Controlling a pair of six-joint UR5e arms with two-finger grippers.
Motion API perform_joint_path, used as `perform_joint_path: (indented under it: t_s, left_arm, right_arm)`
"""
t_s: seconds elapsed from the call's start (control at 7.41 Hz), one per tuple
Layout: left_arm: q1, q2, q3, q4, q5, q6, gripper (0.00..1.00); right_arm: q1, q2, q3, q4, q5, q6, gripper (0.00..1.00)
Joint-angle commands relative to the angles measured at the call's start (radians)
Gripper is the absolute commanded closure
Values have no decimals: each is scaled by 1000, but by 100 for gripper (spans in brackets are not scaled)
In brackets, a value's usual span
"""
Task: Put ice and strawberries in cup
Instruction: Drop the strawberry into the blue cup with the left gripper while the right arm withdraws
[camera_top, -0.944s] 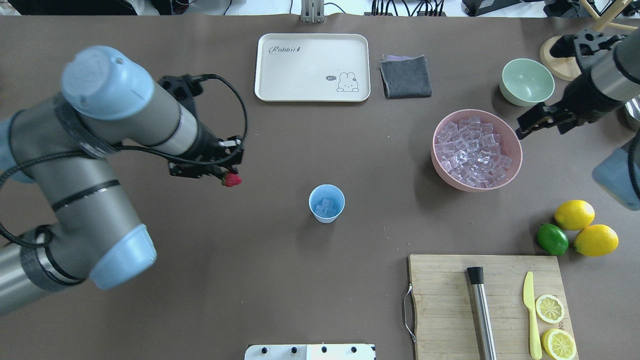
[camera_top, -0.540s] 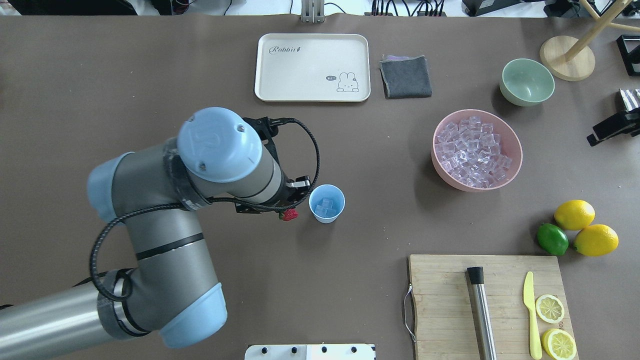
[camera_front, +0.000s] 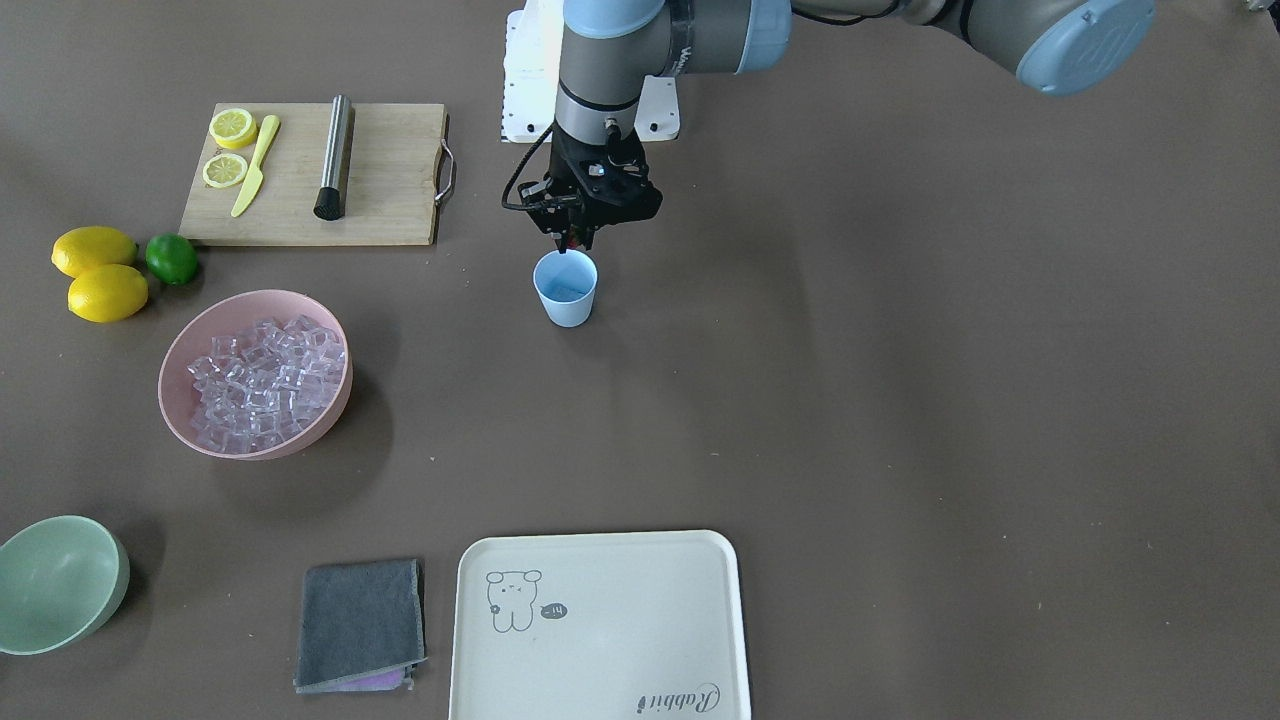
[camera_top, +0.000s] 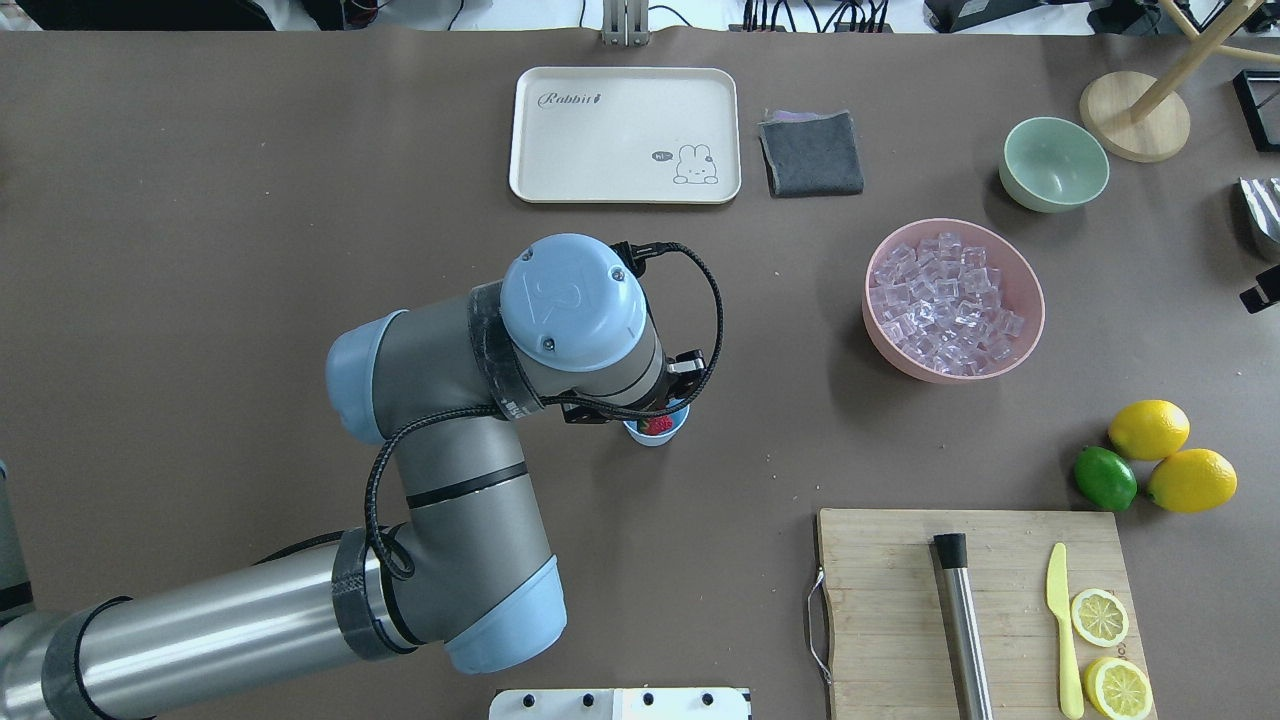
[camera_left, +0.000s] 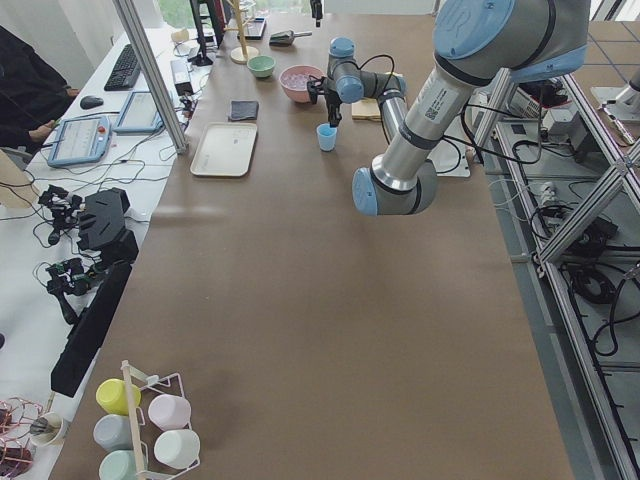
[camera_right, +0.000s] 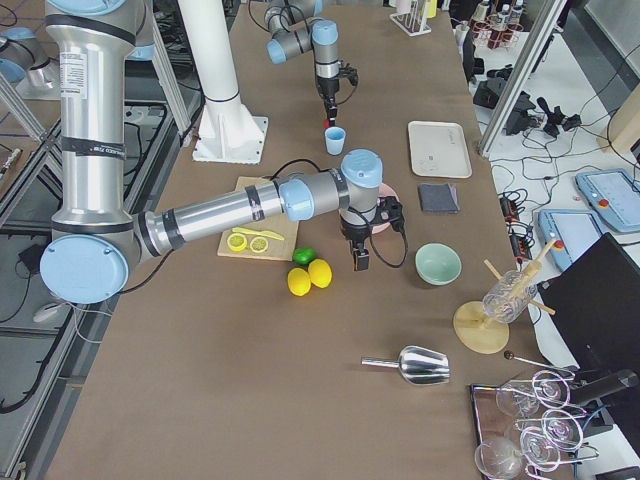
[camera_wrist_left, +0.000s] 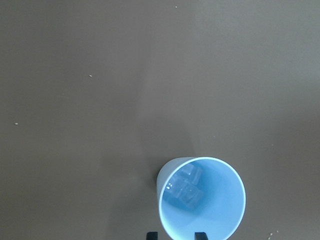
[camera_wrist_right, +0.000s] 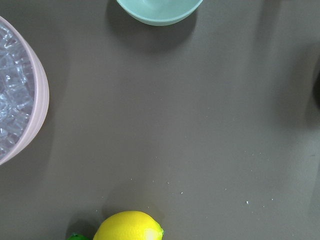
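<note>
- Your left fingers (camera_front: 571, 240) have swung fast across the desk (camera_top: 200, 200). Half a second ago the strawberry (camera_top: 655, 425) they carry hung just beside the cup (camera_front: 566, 290); now it sits over the cup's mouth.
- Those fingers are closed to a narrow gap, pinching the strawberry at their tips. The right-side view shows red above the rim, so I judge it has not been let go.
- The cup stands upright directly below the tips. A few ice cubes (camera_wrist_left: 185, 187) lie at its bottom, straight under the fingers.
- Your right fingers (camera_right: 360, 262) have drawn back from the pink bowl (camera_top: 1035, 320), which is now well apart from them. I cannot tell whether they are open or closed.
- For the task, the ice looks done and the carry is over. What remains is the release: spread the left fingers, perhaps after dipping lower, so the berry does not clip the rim.
</note>
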Motion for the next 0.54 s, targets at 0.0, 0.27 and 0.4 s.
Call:
perform_joint_path:
  t_s: [0.0, 0.27, 0.4]
  left_arm:
    - [0, 2, 33, -73, 32, 3, 100]
    - [0, 16, 44, -86, 37, 4, 21]
    - [-8, 18, 31, -83, 29, 6, 3]
  right_arm:
    - [2, -3, 1, -1, 0, -3, 1]
    - [4, -3, -1, -1, 0, -3, 1]
    - [4, -3, -4, -3, 0, -3, 1]
